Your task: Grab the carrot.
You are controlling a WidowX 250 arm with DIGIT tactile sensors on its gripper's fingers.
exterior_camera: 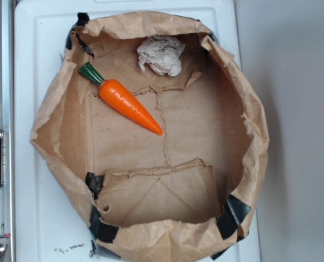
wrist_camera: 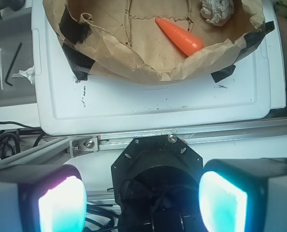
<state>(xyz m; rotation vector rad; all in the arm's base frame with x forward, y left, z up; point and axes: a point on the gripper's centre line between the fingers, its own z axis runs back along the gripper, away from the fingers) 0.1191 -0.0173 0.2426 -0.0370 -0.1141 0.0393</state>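
The carrot [exterior_camera: 130, 103] is glossy orange with a dark-green stem end. It lies slantwise on the floor of a wide brown paper bag [exterior_camera: 244, 103], stem up-left, tip toward the middle. In the wrist view the carrot [wrist_camera: 179, 36] shows at the top, partly hidden behind the bag's near rim. My gripper [wrist_camera: 141, 200] is open and empty, its two glowing pads [wrist_camera: 61, 205] wide apart. It hangs back over the robot's base, well short of the bag. The gripper does not show in the exterior view.
A crumpled whitish paper ball [exterior_camera: 161, 54] lies at the bag's far side, close to the carrot's stem end. The bag stands on a white tray [exterior_camera: 36, 218], held by black tape [exterior_camera: 233, 215]. A metal rail [wrist_camera: 192, 135] runs along the tray's edge.
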